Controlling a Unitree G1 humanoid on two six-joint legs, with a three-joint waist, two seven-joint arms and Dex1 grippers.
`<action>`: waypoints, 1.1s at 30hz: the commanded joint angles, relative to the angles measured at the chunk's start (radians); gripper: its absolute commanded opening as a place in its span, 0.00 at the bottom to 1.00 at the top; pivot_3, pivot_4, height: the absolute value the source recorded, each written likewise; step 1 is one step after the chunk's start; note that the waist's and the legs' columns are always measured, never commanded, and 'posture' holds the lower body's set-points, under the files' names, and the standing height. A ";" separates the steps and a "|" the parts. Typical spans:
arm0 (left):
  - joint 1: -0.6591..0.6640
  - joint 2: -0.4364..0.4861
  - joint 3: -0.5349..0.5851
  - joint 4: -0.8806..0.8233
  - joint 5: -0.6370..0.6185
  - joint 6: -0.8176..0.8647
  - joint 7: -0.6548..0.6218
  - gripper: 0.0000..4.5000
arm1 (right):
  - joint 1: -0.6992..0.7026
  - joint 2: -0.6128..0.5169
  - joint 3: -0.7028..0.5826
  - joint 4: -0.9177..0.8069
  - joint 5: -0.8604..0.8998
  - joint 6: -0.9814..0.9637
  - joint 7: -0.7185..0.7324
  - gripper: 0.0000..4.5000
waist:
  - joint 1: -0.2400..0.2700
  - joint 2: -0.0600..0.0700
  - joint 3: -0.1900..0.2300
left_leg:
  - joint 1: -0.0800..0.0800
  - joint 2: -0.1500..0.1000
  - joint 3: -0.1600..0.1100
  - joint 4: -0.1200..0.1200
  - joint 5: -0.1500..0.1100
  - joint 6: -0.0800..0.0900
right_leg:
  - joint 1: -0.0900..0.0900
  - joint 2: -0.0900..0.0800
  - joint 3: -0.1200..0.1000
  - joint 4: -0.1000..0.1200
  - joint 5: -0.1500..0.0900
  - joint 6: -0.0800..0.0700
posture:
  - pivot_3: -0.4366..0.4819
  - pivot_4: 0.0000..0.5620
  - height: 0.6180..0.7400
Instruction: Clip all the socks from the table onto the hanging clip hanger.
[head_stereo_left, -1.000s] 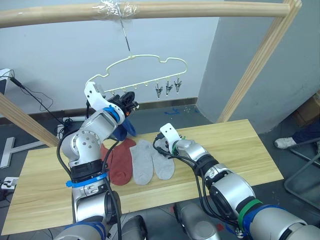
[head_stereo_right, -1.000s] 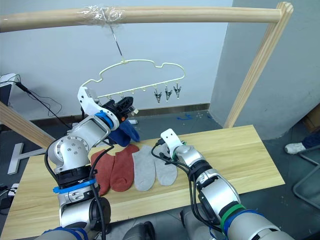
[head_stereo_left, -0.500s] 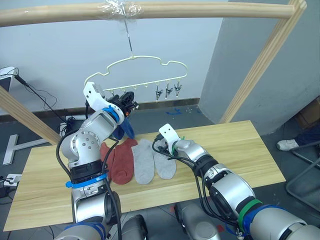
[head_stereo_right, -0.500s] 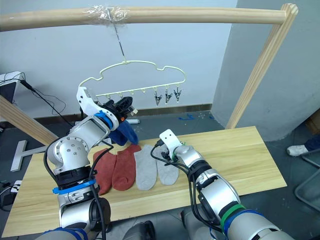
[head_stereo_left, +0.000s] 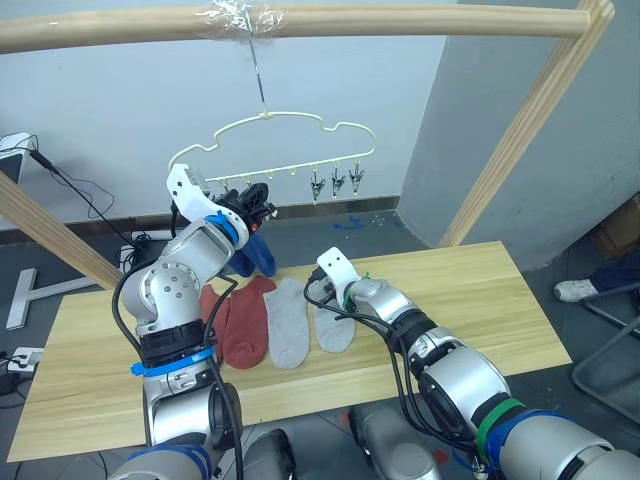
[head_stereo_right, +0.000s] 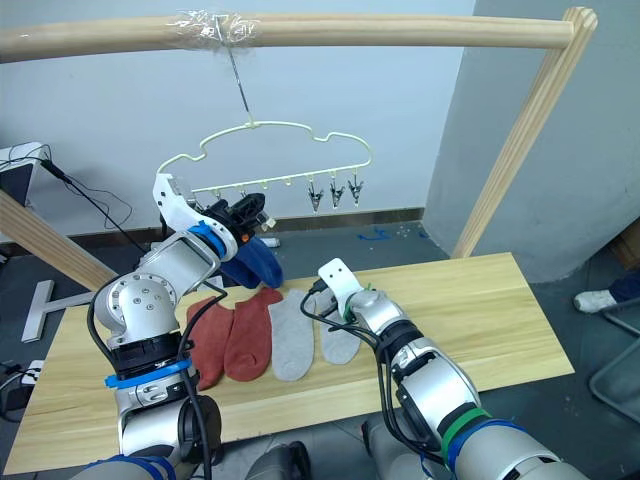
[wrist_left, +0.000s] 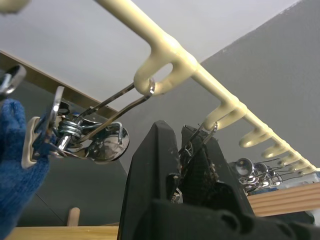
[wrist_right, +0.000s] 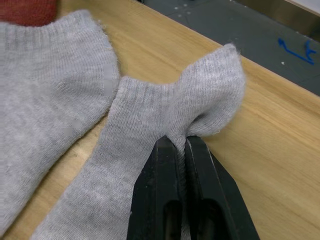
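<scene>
While the raised left gripper (wrist_left: 187, 167) pinches a silver clip (wrist_left: 192, 145) on the clip hanger (head_stereo_left: 270, 135), the low right gripper (wrist_right: 179, 150) clamps a grey sock (wrist_right: 150, 150) near the table's (head_stereo_left: 480, 290) far edge.

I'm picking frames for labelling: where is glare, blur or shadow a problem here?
Left wrist view: the nearest silver clip shows bright glints; the blue sock at the edge looks soft. Right wrist view: the grey sock knit is crisp, with little shadow. Eye views: even light, glare on the pole's tape.
</scene>
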 joint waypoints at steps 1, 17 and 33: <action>-0.008 0.023 0.025 -0.022 -0.061 0.046 -0.009 0.04 | 0.080 0.084 0.053 -0.227 0.022 0.013 0.125 0.01 | 0.000 0.000 0.000 | 0.000 0.000 0.000 -0.001 0.000 0.000 | 0.000 0.000 0.000 0.000 0.000 0.000 | 0.14 0.40 1.00; -0.093 0.064 0.173 0.150 -0.331 0.197 0.031 0.04 | 0.204 -0.098 0.145 -0.928 0.143 0.235 0.434 0.01 | -0.004 0.000 0.000 | -0.001 0.000 -0.002 -0.001 0.000 0.000 | 0.000 0.000 -0.001 -0.002 0.000 0.001 | 0.08 0.37 1.00; -0.077 0.081 0.154 0.144 -0.355 0.182 0.056 0.04 | 0.146 -0.118 0.060 -0.859 0.154 0.216 0.410 0.01 | -0.007 0.000 0.000 | -0.001 0.000 -0.002 -0.001 0.001 -0.002 | 0.000 0.000 -0.001 -0.003 0.000 0.000 | 0.09 0.36 1.00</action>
